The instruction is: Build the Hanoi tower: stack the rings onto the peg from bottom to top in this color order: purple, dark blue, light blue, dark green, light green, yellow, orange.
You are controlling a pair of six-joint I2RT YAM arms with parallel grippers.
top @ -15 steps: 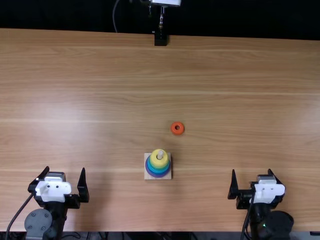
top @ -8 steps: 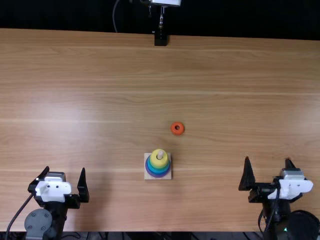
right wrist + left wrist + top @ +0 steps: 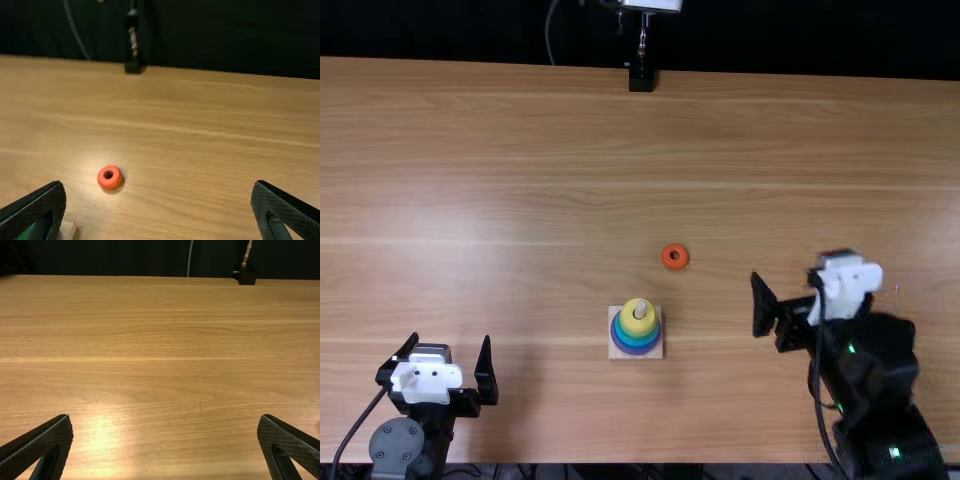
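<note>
Above the big table (image 3: 520,150), the left gripper (image 3: 165,416) and right gripper (image 3: 160,182) were both wide and empty. If the right one swung too low, it might bump the ring tower (image 3: 635,338). The orange ring (image 3: 675,257) lay flat near the tower; a crooked pinch might make it slip. The peg (image 3: 640,309) barely poked out, so a bad drop might miss.

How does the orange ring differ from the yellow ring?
The orange ring lies flat on the table, while the yellow ring sits on the peg, topping the stack. The orange ring is narrower than the yellow ring. The peg runs through the yellow ring, but not the orange ring. Both are round with a center hole.
</note>
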